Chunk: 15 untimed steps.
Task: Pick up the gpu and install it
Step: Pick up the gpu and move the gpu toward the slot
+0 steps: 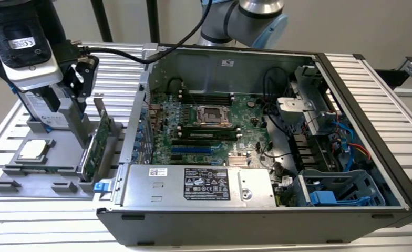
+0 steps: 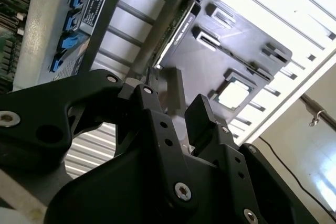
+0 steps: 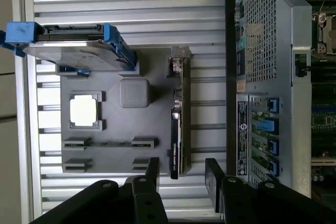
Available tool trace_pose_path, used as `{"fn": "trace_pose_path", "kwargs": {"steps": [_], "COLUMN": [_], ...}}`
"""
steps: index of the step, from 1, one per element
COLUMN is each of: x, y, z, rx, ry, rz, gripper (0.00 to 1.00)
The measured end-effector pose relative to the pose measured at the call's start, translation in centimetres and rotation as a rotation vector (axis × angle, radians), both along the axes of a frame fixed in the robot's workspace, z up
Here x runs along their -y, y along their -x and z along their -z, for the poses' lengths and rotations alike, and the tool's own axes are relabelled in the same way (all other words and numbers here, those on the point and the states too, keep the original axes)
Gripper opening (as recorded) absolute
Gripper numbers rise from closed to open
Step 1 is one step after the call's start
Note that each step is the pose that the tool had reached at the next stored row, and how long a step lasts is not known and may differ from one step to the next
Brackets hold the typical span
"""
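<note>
Gpu [image 3: 178,129]: stood on edge in a slot of the grey tray [image 3: 157,129], seen just beyond the gap between the fingers [image 3: 152,174] in the first wrist view, untouched. Gripper [image 3: 182,171]: fingers spread wide, nothing held. Farther past them: square chip [image 3: 84,111], then hard drive [image 3: 73,53].

Robotics lab set-up: an industrial robot arm [image 1: 262,21], black cable [image 1: 181,42] trailing from it, reaches over a ribbed aluminium table [image 1: 374,79], where an opened desktop computer case [image 1: 248,226] with bare motherboard [image 1: 255,110] sits just beside the gripper [image 3: 182,169] and a grey parts fixture [image 3: 157,119] holding loose components lies beneath it
</note>
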<state>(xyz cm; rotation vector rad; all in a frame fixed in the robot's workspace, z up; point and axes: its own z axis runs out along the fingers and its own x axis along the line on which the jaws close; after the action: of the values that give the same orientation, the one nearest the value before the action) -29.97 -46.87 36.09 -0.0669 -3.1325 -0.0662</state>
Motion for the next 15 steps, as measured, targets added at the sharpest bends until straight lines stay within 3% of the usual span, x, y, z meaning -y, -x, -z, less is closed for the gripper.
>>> {"fn": "trace_pose_path", "kwargs": {"steps": [15], "x": [0.0], "y": [0.0], "z": [0.93], "rx": [0.0], "ry": [0.0], "rz": [0.0], "gripper": [1.0]}}
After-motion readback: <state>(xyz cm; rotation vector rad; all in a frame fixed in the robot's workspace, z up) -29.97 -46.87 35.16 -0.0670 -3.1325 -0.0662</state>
